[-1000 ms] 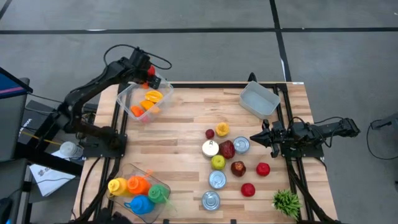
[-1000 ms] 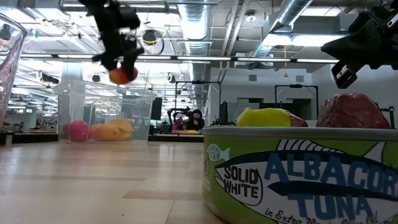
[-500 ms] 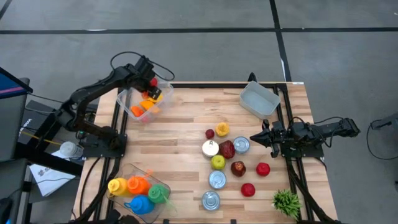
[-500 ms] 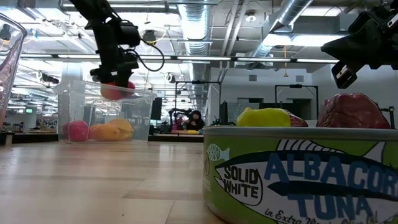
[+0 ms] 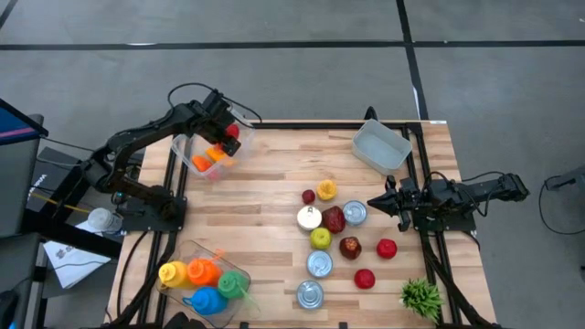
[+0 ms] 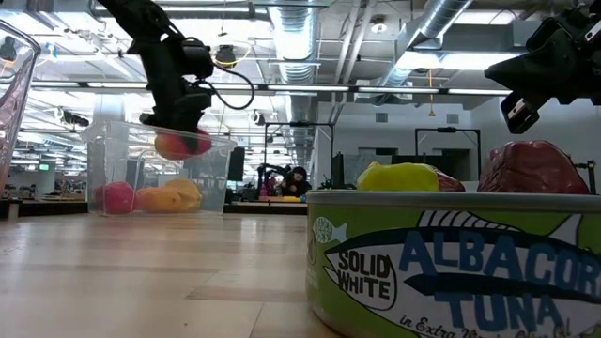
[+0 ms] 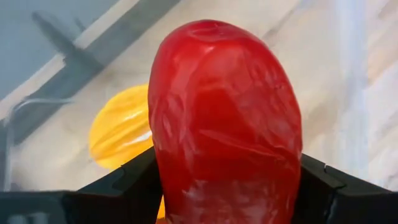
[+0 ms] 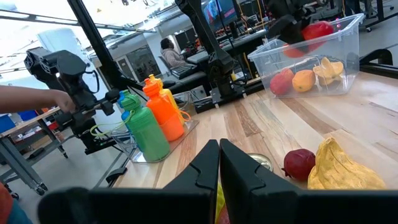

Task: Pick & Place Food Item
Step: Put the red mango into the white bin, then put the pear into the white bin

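Observation:
My left gripper is shut on a glossy red food item at the clear bin on the table's far left corner. In the low view the red item hangs at about the height of the bin's rim, above the orange, yellow and pink food pieces lying on the bin's floor. My right gripper waits shut at the table's right side, pointing level toward the cans and fruit. My left gripper pinches the red food item between its two fingers, one finger on each opposite side of it. The fingers come slanting down from above. The item sticks out beyond the fingertips and hangs clear of the food below.
Cans and small fruits are scattered over the table's middle right, with a tuna can close to the low camera. A second clear bin stands far right. Coloured bottles lie in a tray near left, a green plant near right.
My left gripper has come down with the red food item from above the bin to the height of its rim, drifting a little toward the table's near edge and rolling its wrist. It has stayed shut on the item.

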Robot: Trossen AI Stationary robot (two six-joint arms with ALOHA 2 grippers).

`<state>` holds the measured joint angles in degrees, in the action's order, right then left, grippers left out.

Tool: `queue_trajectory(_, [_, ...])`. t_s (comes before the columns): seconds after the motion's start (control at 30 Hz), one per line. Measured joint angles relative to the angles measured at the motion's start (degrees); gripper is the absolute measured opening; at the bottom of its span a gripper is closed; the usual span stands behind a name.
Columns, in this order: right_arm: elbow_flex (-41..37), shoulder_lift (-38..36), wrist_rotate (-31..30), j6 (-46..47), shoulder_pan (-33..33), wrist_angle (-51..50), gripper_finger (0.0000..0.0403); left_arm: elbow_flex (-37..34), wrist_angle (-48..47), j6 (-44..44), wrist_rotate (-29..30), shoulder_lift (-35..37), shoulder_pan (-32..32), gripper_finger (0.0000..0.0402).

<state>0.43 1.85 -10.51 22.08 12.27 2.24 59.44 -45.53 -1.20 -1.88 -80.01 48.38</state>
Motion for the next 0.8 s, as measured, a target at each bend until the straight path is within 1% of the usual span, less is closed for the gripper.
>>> queue_trajectory(0.13, [0.00,0.00,-0.02,0.00,0.00,0.00,0.0010,0.00,0.81,-1.54,-2.03,0.00,-0.10,0.0266])
queue_trajectory(0.37, [0.00,0.00,-0.02,-0.02,0.00,0.00,0.0010,0.00,2.43,-1.59,-2.05,0.00,-0.11,0.0307])
queue_trajectory(0.53, [0.00,0.00,-0.01,-0.01,-0.01,0.00,0.0010,0.31,2.18,-1.56,-2.05,0.10,-0.09,0.0323])
queue_trajectory(0.67, [0.00,0.00,-0.02,-0.02,-0.02,0.00,0.0010,2.14,0.25,-1.87,-1.54,2.72,-0.04,0.0326])
queue_trajectory(0.8, [0.00,0.01,-0.02,-0.02,-0.01,0.00,0.0010,4.42,-0.46,-1.47,-2.61,7.64,-0.47,0.0321])
